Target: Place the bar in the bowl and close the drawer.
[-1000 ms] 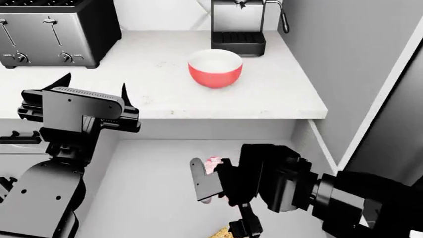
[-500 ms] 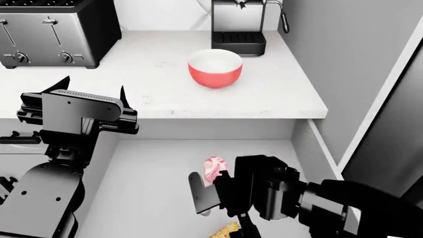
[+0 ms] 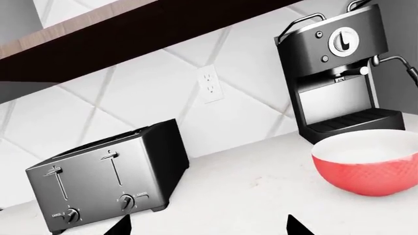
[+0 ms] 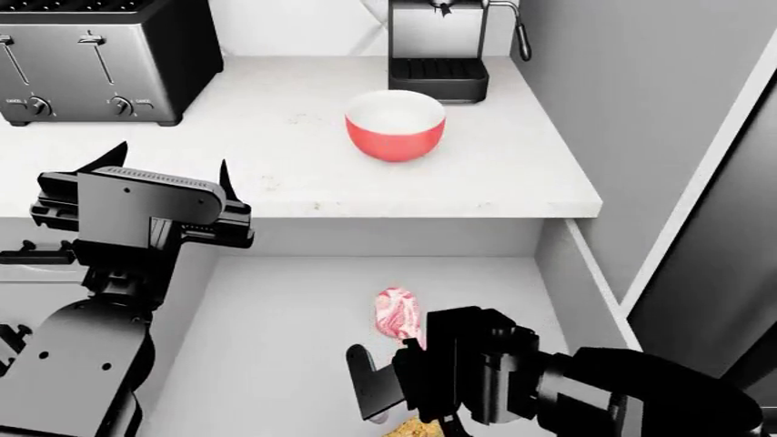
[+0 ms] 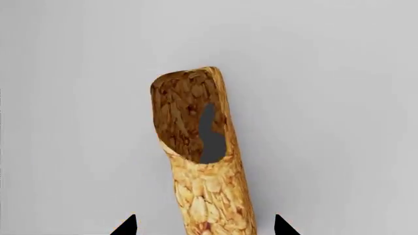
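Golden-tan, grainy bar (image 5: 202, 166) lay on the light-grey floor of the open drawer (image 4: 291, 337), seen in the right wrist view between the two dark tips of the right end effector (image 5: 202, 226), tips spread wide to either side and not touching it. Barely showed in the head view at the bottom edge (image 4: 417, 428), tucked under that end effector (image 4: 407, 401). Pink-and-white marbled meat piece (image 4: 398, 314) rested just beyond on the drawer floor. Red bowl (image 4: 395, 125) with white inside stood on the white worktop (image 4: 510, 173), well apart from the bar, before the coffee machine (image 4: 438, 45), toaster (image 4: 97, 59) off to one side. Left end effector (image 4: 170, 168) hovered over the worktop's near edge, spread apart, holding nothing.
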